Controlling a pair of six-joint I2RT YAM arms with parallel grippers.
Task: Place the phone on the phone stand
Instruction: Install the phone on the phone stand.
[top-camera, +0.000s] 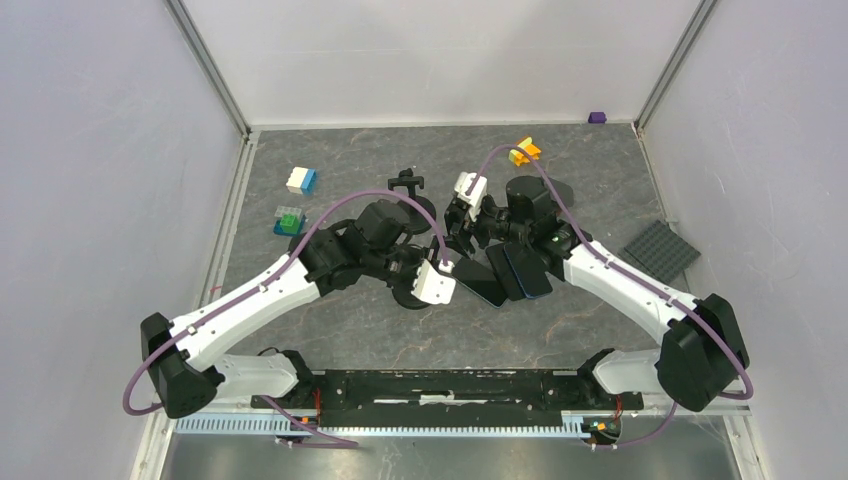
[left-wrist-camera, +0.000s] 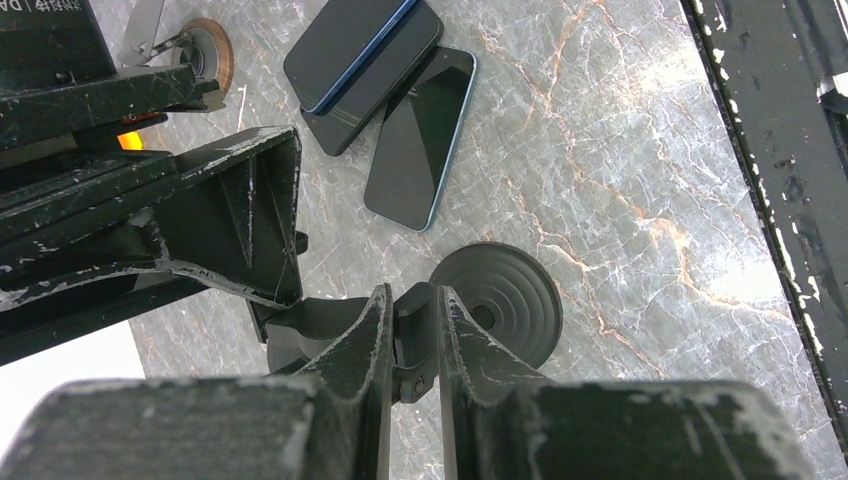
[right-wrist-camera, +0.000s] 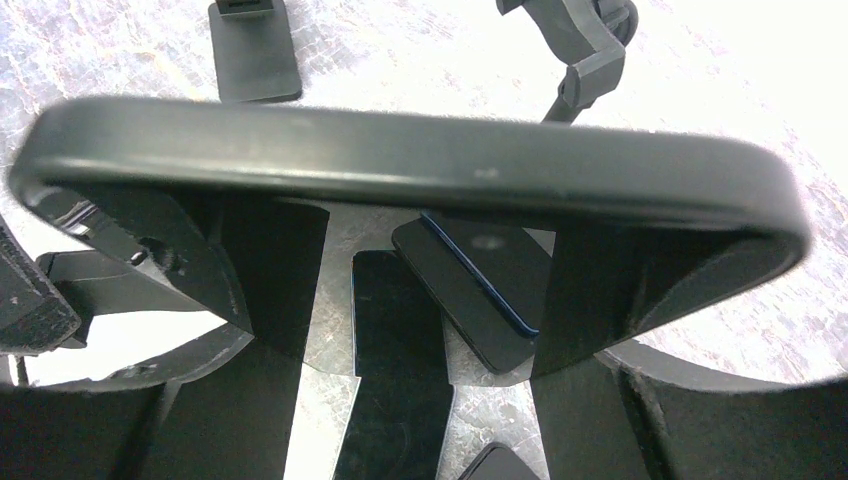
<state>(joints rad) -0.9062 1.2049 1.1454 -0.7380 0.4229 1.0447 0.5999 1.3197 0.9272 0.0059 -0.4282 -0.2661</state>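
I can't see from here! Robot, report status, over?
Left end effector shut on phone stand. Right end effector gripping phone, not yet on stand. Loose phones lie underneath.

Overlapping phones (top-camera: 505, 275) lie on the table (top-camera: 380, 340), just right of the phone stand (left-wrist-camera: 505, 290).

We look down on a dark grey, marble-veined stone-look surface (top-camera: 360, 150), boxed in along its back, left and right edges by plain pale lilac-white walls (top-camera: 440, 50). From its two far corners rise slim silver metal posts (top-camera: 205, 60). Closer in, we see rust-coloured and white veins in the stone, and bright light glares off it in patches.
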